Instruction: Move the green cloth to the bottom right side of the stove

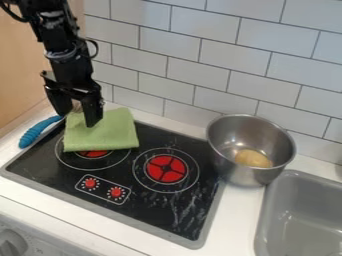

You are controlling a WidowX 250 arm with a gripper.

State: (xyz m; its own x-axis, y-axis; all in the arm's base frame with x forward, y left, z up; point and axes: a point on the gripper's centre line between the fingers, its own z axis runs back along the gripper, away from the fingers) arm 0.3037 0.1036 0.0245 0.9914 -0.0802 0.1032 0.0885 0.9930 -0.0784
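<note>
My gripper [78, 118] hangs down at the upper left, open, its two fingers spread over the back left corner of the green cloth [110, 132]. One finger is over the cloth's left part; the other is at its back left edge. Whether the fingertips touch the fabric, I cannot tell. The cloth lies folded on the back left of the black stove [143, 207], partly covering the rear left red burner [93, 153].
A blue-handled utensil [39, 131] lies at the stove's left edge. On the right, a metal pot [248, 172] holds a yellowish object [253, 158], beside a grey sink [304, 215]. A tiled wall [200, 60] rises behind.
</note>
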